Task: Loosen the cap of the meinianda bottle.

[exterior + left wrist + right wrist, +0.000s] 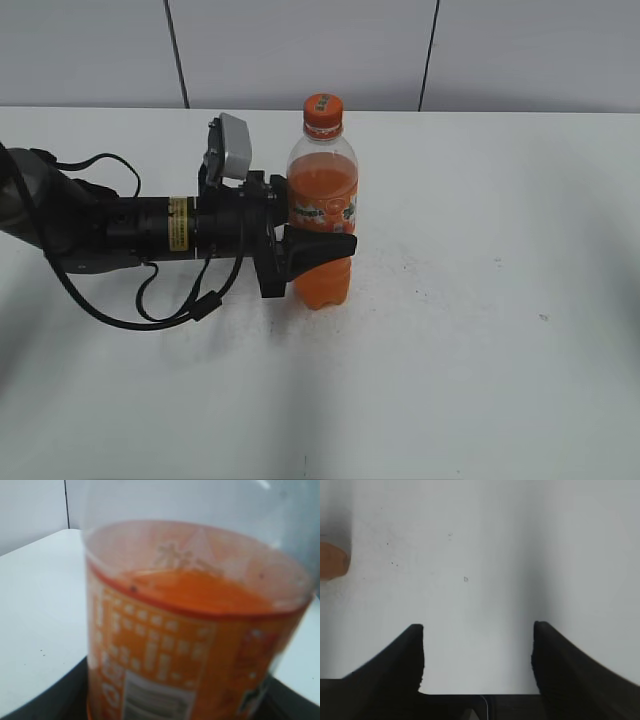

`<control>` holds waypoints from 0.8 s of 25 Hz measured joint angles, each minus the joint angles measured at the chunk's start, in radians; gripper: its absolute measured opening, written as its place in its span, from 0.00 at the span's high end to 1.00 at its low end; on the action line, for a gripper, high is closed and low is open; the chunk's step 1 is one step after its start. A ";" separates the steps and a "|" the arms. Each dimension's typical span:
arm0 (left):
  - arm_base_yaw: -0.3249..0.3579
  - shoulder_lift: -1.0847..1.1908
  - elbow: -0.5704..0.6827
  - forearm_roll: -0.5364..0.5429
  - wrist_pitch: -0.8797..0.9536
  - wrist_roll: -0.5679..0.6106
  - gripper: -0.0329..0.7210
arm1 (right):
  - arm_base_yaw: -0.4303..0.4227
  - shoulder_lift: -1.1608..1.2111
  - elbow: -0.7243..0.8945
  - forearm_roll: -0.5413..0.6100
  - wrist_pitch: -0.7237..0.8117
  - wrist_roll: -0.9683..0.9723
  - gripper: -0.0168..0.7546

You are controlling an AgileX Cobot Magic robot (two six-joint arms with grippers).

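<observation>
1. The cap [323,105] sits screwed on top of the bottle [322,200], which stands upright on the white table [480,300], at about the centre of the exterior view. Nothing touches the cap, so I judge the loosening not yet begun.

2. The left gripper [322,247] reaches in from the left and clasps the bottle around its lower label. One dark finger [318,250] crosses the front of the bottle; the left wrist view shows the bottle filling the frame between the jaws. The jaws look closed on the bottle. If that hold is too light, the bottle could spin along with the cap, and the cap would not come loose.

3. The hold is low and the cap is high. A sideways push at the top could tilt the bottle in the grip or tip it over.

4. Squeezing hard on thin plastic could dent the body, and once the seal breaks the fizzy drink could well up.

5. The right gripper [477,655] does not show in the exterior view. Its own camera shows its jaws spread wide over bare table, with only an orange blur at the left edge. It must travel to the cap; coming in off-centre, it could knock the bottle or slip off the small cap.
</observation>
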 joint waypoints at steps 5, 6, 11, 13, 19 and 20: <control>0.000 0.000 0.000 0.001 0.000 0.000 0.39 | 0.000 0.133 -0.167 0.010 0.010 0.002 0.33; 0.000 0.000 0.000 0.001 0.000 0.000 0.39 | 0.000 0.162 -0.200 0.010 0.010 0.003 0.33; 0.000 0.000 0.000 0.001 0.000 0.000 0.39 | 0.000 0.336 -0.332 0.017 0.010 0.010 0.33; 0.000 0.000 0.000 0.001 -0.001 0.000 0.39 | 0.000 0.400 -0.367 0.019 0.010 0.023 0.33; 0.000 0.000 0.000 0.001 -0.001 0.000 0.39 | 0.004 0.519 -0.446 0.061 0.012 0.078 0.33; 0.000 0.000 0.000 0.001 -0.001 0.000 0.39 | 0.010 0.528 -0.455 0.072 0.012 0.091 0.33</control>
